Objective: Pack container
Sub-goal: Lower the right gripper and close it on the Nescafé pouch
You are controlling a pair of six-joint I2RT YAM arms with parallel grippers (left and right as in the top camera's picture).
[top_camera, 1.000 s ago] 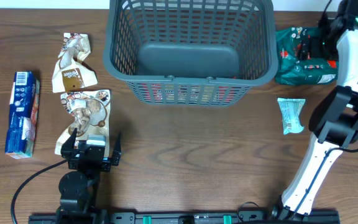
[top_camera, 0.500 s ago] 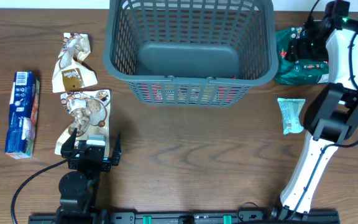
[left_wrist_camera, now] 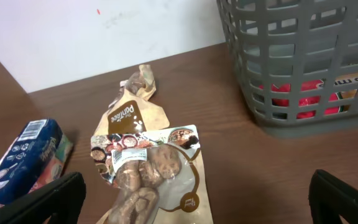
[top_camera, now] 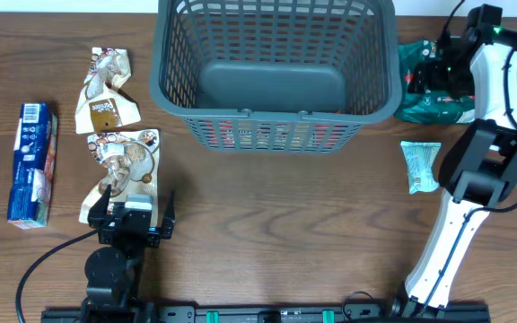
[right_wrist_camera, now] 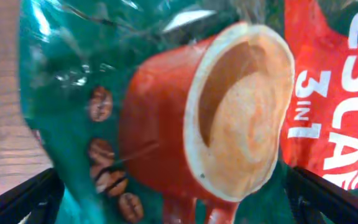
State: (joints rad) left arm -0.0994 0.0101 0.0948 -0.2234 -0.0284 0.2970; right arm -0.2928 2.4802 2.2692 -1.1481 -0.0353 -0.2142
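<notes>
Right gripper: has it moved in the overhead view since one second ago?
Yes. The right gripper has shifted left, toward the basket, and is open over the green bag.

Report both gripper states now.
Left gripper: open, empty, over the brown snack packet.
Right gripper: open, empty, close over the green coffee bag.

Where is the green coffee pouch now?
Overhead view: the green coffee pouch lies far right on the table, just right of the grey basket, with a small pale packet nearer the robot.
</notes>
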